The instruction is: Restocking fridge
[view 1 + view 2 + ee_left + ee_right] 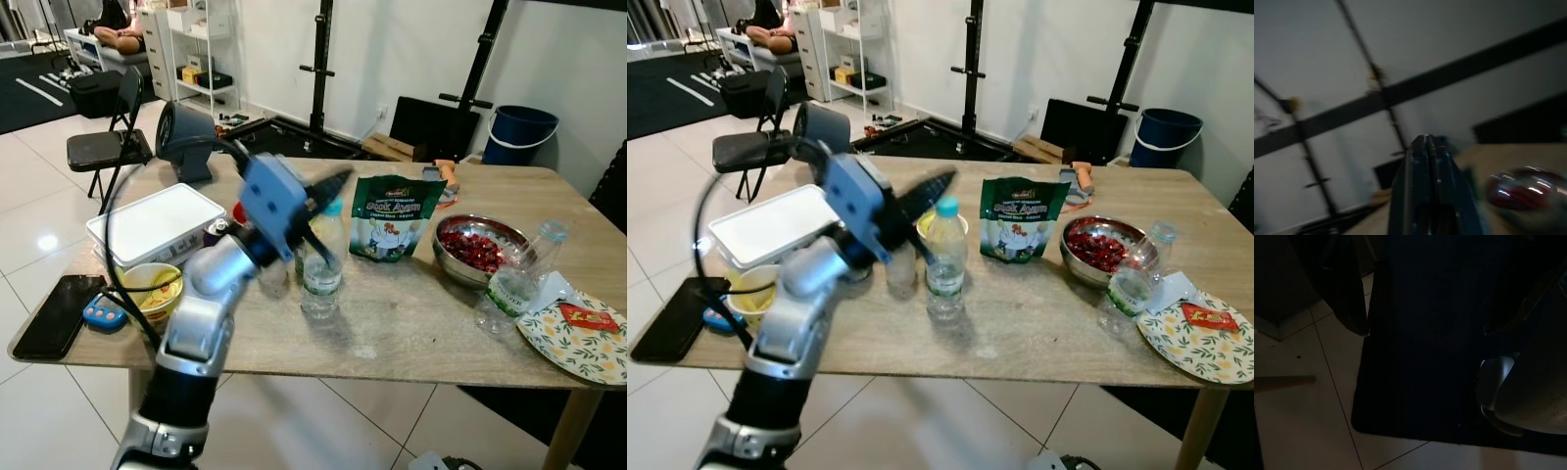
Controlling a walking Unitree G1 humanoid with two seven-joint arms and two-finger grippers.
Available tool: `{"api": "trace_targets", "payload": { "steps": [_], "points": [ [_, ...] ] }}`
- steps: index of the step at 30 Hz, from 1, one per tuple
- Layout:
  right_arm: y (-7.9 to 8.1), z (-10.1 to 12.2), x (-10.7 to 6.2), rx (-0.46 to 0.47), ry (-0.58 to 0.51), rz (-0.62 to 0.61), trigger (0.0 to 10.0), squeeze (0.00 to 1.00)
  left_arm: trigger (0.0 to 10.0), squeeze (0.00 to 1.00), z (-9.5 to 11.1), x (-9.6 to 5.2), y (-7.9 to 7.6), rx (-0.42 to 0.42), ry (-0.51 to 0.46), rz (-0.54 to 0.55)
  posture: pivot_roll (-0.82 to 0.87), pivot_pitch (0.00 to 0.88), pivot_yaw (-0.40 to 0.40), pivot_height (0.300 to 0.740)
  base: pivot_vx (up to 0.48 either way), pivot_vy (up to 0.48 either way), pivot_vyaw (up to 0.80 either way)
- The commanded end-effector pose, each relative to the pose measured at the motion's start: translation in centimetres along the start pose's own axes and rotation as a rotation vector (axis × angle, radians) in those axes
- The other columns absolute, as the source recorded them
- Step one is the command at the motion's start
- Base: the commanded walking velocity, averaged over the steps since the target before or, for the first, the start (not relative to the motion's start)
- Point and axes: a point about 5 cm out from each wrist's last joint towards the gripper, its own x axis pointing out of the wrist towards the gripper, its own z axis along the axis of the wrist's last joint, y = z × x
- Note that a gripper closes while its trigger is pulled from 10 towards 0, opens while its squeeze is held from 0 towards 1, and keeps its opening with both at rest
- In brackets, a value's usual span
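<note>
Fingers [933, 186] of the left gripper [328, 186] look pressed together near the middle of the frame, so they should open wide before closing around the bottle [945, 259].

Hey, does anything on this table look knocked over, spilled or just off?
No: the clear bottle at the right stands upright in front of the metal bowl of red food. The blue-capped bottle near the left tool stands straight. No spills visible.
</note>
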Motion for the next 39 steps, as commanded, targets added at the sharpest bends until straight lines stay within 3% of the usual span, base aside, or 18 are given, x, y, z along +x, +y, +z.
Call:
{"api": "trace_targets", "payload": {
  "steps": [1, 3, 9, 16, 19, 23, 24, 31, 34, 39],
  "points": [
    [0.2, -0.3, 0.0, -0.007, 0.01, 0.002, 10.0, 0.0, 10.0, 1.0, -0.6, -0.2, 1.0, 0.038, 0.059, 0.045, -0.03, 0.0, -0.005, 0.74, 0.0, 0.0, 0.0],
    [0.3, -0.2, 0.0, -0.007, 0.009, 0.004, 10.0, 0.0, 10.0, 1.0, -1.3, -0.3, 2.2, 0.013, 0.1, 0.14, -0.03, 0.0, -0.003, 0.74, 0.0, 0.0, 0.0],
    [0.3, -0.2, 0.0, -0.008, 0.009, 0.004, 10.0, 0.0, 10.0, 1.0, -2.5, 0.0, 2.5, -0.121, 0.127, 0.188, -0.04, 0.0, -0.002, 0.74, 0.0, 0.0, 0.0],
    [0.3, -0.4, 0.0, -0.005, 0.012, 0.003, 10.0, 0.0, 10.0, 1.0, -3.4, 0.7, 2.2, -0.253, 0.151, 0.142, -0.04, 0.0, -0.001, 0.74, 0.0, 0.0, 0.0],
    [0.3, -0.5, 0.0, -0.005, 0.015, 0.002, 10.0, 0.0, 10.0, 1.0, -3.2, 1.3, 1.4, -0.34, 0.133, 0.026, -0.04, 0.0, -0.001, 0.74, 0.0, 0.0, 0.0],
    [0.2, -0.6, 0.0, -0.004, 0.017, 0.002, 10.0, 0.0, 10.0, 1.0, -3.2, 1.4, 1.2, -0.354, 0.142, -0.008, -0.05, 0.0, -0.001, 0.74, 0.0, 0.0, 0.0],
    [0.2, -0.6, 0.0, -0.003, 0.017, 0.002, 10.0, 0.0, 10.0, 0.0, -3.2, 1.5, 1.1, -0.364, 0.154, -0.027, -0.05, 0.0, -0.001, 0.74, 0.0, 0.0, 0.0],
    [0.2, -0.6, 0.0, -0.004, 0.017, 0.0, 10.0, 0.0, 10.0, 0.0, -4.2, 1.7, 0.5, -0.249, 0.314, -0.132, -0.05, 0.0, -0.002, 0.74, 0.0, 0.0, 0.0],
    [0.2, -0.6, 0.0, -0.003, 0.017, 0.001, 10.0, 0.0, 10.0, 0.0, -5.0, 1.4, 0.0, -0.172, 0.435, -0.167, -0.05, 0.0, -0.002, 0.74, 0.0, 0.0, 0.0],
    [0.2, -0.7, 0.0, -0.004, 0.019, 0.002, 10.0, 0.0, 10.0, 0.0, -5.3, 1.3, -0.2, -0.16, 0.476, -0.166, -0.05, 0.0, -0.005, 0.74, 0.0, 0.0, 0.0]
  ]
}}
